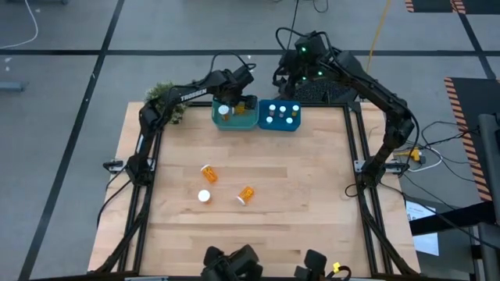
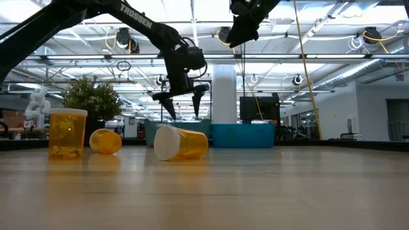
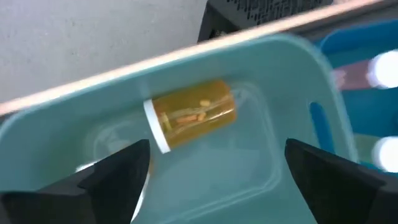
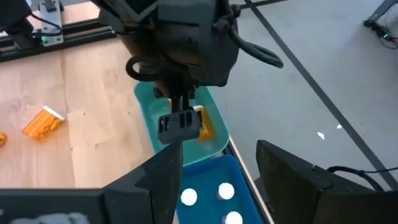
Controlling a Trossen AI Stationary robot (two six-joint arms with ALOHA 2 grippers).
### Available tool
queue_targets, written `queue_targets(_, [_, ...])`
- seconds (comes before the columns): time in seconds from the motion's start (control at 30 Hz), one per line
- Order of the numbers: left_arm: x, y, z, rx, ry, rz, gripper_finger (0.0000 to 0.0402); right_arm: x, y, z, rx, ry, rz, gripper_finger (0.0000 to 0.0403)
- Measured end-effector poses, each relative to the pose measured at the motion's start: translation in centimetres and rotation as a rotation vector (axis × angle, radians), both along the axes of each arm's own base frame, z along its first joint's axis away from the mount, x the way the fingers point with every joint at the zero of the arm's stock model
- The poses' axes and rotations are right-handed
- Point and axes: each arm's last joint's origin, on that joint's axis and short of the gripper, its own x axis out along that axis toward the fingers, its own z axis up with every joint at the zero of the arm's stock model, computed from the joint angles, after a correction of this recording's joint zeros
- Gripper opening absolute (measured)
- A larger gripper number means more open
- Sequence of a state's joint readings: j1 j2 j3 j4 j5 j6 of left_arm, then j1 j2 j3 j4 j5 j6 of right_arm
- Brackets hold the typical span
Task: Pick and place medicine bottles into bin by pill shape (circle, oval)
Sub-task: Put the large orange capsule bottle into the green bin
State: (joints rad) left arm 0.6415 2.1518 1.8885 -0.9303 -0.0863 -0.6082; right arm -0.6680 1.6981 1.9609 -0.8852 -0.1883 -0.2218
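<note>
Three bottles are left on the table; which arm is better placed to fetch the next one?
Left, probably. Its end effector hangs open and empty over the teal bin, and the bottles lie on the left half. The right end effector is raised behind the blue bin, farther off.

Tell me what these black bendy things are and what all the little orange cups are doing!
The black bendy things are two robot arms. Each ends in a gripper, a hand with two fingers. Four cameras took these pictures: one looks down from above, one sits low at table height, and one rides on each arm's wrist.

The orange cups are medicine bottles with white caps. The robot sorts them into two tubs at the far edge of the wooden table: a teal tub and a blue tub.

The left gripper hangs open above the teal tub, holding nothing. One bottle lies on its side inside that tub. The blue tub already shows several white caps.

The right gripper waits open, up high beyond the tubs.

Three bottles remain on the table, one upright and two tipped over.
</note>
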Motion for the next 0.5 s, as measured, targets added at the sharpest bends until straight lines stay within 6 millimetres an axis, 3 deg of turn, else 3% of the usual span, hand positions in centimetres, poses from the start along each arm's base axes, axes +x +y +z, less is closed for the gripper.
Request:
queue_targets(0.13, [-0.07, 0.33, -0.79, -0.031, 0.005, 0.021, 0.0379, 0.19, 0.03, -0.23, 0.013, -0.012, 0.022, 0.0196])
queue_targets(0.5, [-0.15, 0.61, -0.67, 0.004, 0.012, 0.024, 0.0379, 0.49, -0.19, 0.23, 0.030, -0.086, -0.020, 0.0196])
